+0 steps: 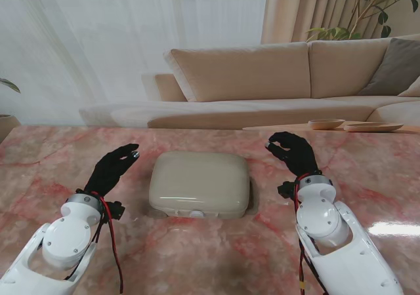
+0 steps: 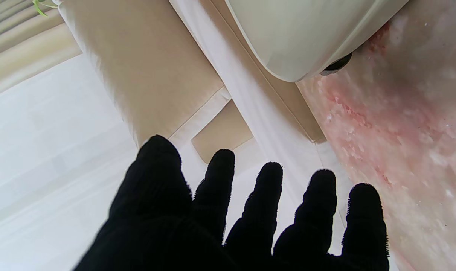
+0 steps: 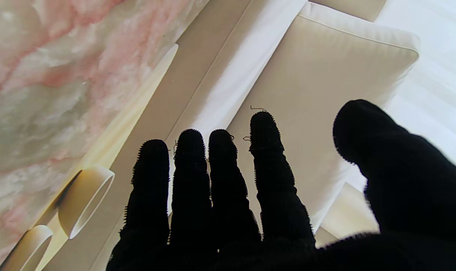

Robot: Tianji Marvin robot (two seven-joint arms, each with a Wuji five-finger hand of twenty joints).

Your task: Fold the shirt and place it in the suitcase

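Suitcase (image 1: pixel 199 184) sitting shut in the middle of the table (image 1: pixel 367 164), both hands holding nothing.

From the stand, the left hand (image 1: pixel 113 166) is hovering left of the case with fingers spread, the right hand (image 1: pixel 293 152) hovering right of it, fingers loosely curled, both just beside it. Left wrist cam is showing splayed fingers (image 2: pixel 263 195) and the case corner (image 2: pixel 299 34). Right wrist cam is showing fingers (image 3: pixel 190 169) apart, a sofa (image 3: pixel 325 67) beyond. Can't spot the shirt.

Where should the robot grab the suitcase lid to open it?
Probably at the front edge nearest to me, by the small latch on the closed suitcase. The case lies flat with rounded, smooth sides, so the seam there looks like the only place for fingers to catch. The left hand and right hand, both open, sit either side.
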